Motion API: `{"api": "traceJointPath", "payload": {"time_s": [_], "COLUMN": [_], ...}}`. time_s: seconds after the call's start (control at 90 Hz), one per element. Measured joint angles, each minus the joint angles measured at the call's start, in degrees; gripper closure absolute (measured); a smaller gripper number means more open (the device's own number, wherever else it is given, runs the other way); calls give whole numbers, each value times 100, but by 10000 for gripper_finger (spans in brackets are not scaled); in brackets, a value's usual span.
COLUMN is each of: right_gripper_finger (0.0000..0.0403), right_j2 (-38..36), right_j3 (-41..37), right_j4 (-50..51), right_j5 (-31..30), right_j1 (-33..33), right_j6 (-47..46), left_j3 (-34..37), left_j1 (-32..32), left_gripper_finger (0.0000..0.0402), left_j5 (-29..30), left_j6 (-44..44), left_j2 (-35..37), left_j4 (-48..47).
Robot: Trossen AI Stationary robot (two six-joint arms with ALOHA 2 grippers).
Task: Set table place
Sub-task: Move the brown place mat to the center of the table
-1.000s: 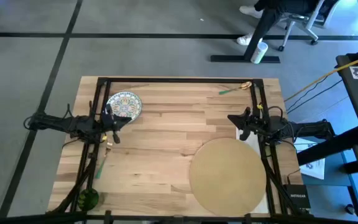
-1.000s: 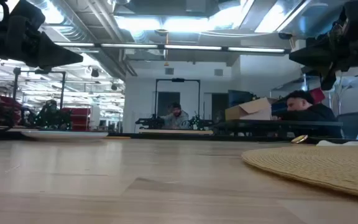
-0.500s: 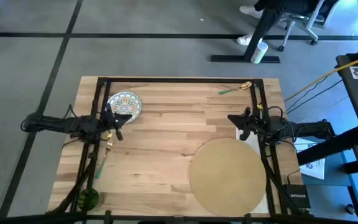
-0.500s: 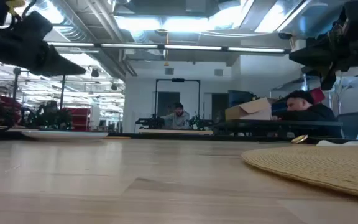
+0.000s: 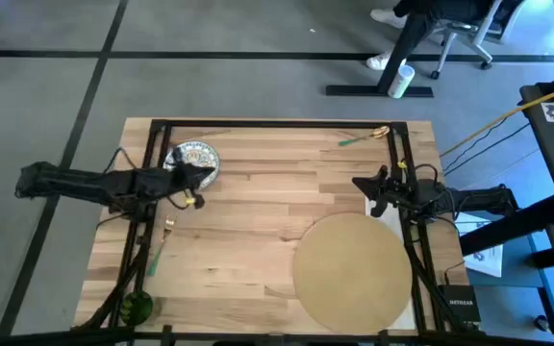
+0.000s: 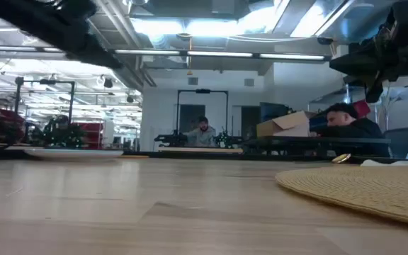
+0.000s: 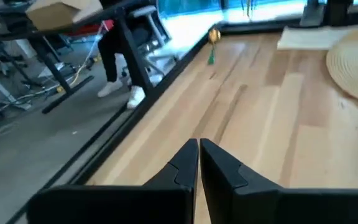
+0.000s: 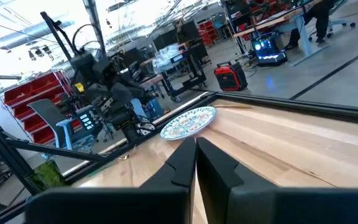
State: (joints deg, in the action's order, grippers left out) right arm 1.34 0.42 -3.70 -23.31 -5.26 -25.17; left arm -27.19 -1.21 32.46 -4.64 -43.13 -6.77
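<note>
High view: looking straight down, taking in the whole table point(image 5: 258, 202). Low view: sitting at tabletop height, facing the room beyond. Both are sharing the placemat point(image 5: 352, 271), lying toward four o'clock from overhead.

The left gripper point(image 5: 197, 178) covers the near edge of the patterned plate point(image 5: 192, 156) at the table's point(image 5: 248, 221) far left corner. The placemat point(image 5: 352, 270) hides most of a white sheet point(image 5: 387, 210) by the right edge. A small green item point(image 5: 135, 306) at the near left corner is too small to identify.

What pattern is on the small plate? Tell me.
The small plate has a multicoloured ornate floral pattern inside a white rim, clearest in the right wrist view.
</note>
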Motion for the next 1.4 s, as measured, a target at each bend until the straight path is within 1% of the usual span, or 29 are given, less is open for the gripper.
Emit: {"api": "traceJointPath", "payload": {"time_s": [0.167, 0.256, 0.333, 0.411, 0.533, 0.622, 0.8, 0.922, 0.978, 1.067, 1.189, 1.256, 1.344, 1.4], "right_gripper_finger": [403, 403, 403, 403, 403, 403, 403, 403, 403, 403, 403, 403, 403, 403], "right_j2": [0, 0, 0, 0, 0, 0, 0, 0, 0, 0, 0, 0, 0, 0], "right_j3": [-1, 0, -1, -1, 1, -1, 0, -1, -1, -1, 0, -1, 0, -1], "right_j4": [0, 0, -2, 0, -2, 0, 0, 0, -2, -2, -2, -2, 0, -2], "right_j5": [2, 2, 0, 2, 2, 2, 2, 2, 2, 2, 1, 2, 1, 0], "right_j1": [2, 2, 0, 1, 0, 2, 1, 1, 1, 0, 0, 2, 1, 0], "right_j6": [0, 0, 0, 0, 0, 0, 0, 0, 0, 0, 0, 0, 0, 0], "left_j3": [-745, -1025, -1194, -1311, -1509, -1752, -2341, -2697, -2852, -3069, -3116, -3116, -3122, -3120], "left_j1": [190, 204, 129, 36, -75, -175, -398, -560, -598, -581, -380, -251, -68, 34], "left_gripper_finger": [402, 402, 402, 402, 402, 402, 402, 402, 402, 402, 402, 402, 402, 402], "left_j5": [-1137, -1533, -1585, -1625, -2088, -2310, -2336, -2341, -2361, -2456, -3144, -3416, -3721, -4008], "left_j6": [386, 416, 256, 38, -202, -200, -107, 2, 187, 960, 1982, 2418, 2859, 3118], "left_j2": [-1134, -1677, -2094, -2521, -3201, -3761, -4775, -5330, -5519, -5734, -5867, -5880, -5951, -6049], "left_j4": [40, 40, 188, 672, 1546, 1828, 2273, 2556, 2594, 2548, 2506, 2289, 2001, 1928]}}
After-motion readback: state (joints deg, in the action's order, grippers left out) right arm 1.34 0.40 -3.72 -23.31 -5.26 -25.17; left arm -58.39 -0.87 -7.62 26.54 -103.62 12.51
